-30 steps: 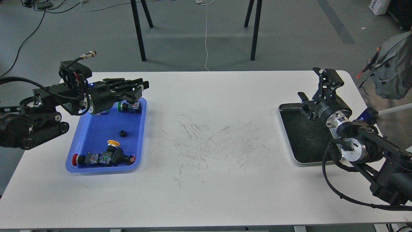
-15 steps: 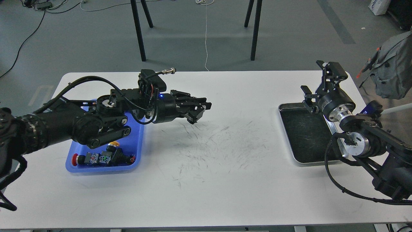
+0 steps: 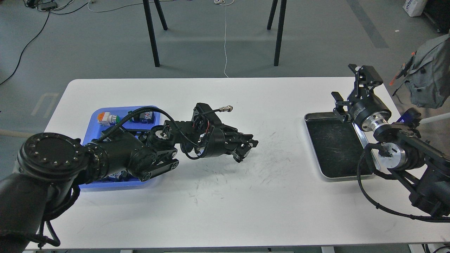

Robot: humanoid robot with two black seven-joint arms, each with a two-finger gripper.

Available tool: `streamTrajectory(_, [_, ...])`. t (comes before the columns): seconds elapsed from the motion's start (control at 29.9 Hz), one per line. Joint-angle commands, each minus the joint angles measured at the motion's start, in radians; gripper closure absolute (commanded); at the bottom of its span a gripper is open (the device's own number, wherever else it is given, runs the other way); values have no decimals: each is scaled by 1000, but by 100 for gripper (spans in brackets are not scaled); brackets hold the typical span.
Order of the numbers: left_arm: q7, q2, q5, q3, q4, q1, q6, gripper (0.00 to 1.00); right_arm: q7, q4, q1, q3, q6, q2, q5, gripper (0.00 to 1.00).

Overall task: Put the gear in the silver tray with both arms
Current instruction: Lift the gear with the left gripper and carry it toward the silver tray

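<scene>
Left gripper [image 3: 246, 149] sits mid-desk, can't tell if it's pinching anything; right gripper [image 3: 349, 93] is spread over the silver tray [image 3: 335, 175] by the desk's right edge.

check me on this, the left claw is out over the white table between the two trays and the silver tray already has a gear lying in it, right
Not quite. The head view shows the silver tray holding nothing, only its dark scratched bottom. The rest stands: the left claw is over the white table, between the blue tray and the silver one.

1. The silver tray [image 3: 365, 165] lies flat at the right of the frame, shiny rim, dark scratched bottom.
2. The gear cannot be made out anywhere.
</scene>
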Motion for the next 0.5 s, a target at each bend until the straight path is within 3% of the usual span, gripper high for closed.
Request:
streamTrajectory(0.0, [0, 0, 3, 3, -4, 17, 4, 89, 0, 0, 1, 0, -1, 0, 0, 1])
streamTrajectory(0.47, [0, 0, 1, 0, -24, 29, 27, 87, 0, 0, -3, 0, -2, -10, 0, 1])
